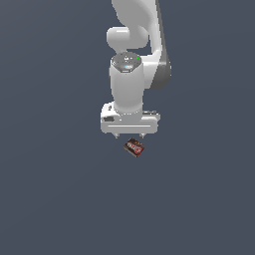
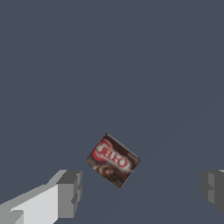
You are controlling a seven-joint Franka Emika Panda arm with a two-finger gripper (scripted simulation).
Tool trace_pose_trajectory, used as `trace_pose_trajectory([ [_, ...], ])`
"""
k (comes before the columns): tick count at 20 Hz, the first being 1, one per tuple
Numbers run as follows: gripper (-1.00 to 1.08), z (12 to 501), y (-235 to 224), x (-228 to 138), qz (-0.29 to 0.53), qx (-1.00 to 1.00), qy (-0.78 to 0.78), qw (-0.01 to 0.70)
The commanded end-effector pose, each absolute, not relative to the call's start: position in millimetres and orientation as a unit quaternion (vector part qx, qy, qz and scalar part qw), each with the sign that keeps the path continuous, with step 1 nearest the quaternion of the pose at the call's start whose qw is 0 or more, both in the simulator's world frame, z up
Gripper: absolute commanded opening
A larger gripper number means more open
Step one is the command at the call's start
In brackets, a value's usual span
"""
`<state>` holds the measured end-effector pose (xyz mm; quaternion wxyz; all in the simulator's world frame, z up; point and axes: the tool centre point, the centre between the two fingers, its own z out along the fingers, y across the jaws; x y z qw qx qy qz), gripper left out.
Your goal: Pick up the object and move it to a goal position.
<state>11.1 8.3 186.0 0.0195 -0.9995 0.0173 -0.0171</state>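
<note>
A small flat box [image 1: 134,147] is being approached from above by the white gripper [image 1: 129,135] of a single robot arm, over a plain grey-blue surface [image 1: 55,199]. The box is lying flat on that surface, label up, turned at an angle to the gripper, directly below it in the exterior view and between the two fingertips [image 2: 70,192] in the wrist view. The jaws are being held wide open, with nothing gripped and a clear gap on each side of the box.

The box is likely to be handled as a light, stiff carton: rigid enough to be pinched, though its printed faces may prove somewhat slippery and its thin walls could be dented under heavy pressure. A hold across its two long side edges, near the middle, is judged the safest, since it is much narrower than the open jaws; the wrist would probably need turning first to be squared with it.

The box is being shown as dark brown-black, with a red and white label whose lettering reads "JELL-O".
</note>
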Motion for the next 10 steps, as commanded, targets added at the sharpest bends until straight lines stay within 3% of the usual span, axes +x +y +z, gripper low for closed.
trace_pose_trajectory([
  [1, 1.00, 186, 8, 11, -0.017, -1.000, 0.017, 0.019],
  [10, 1.00, 176, 7, 6, -0.015, -0.999, 0.022, 0.031],
])
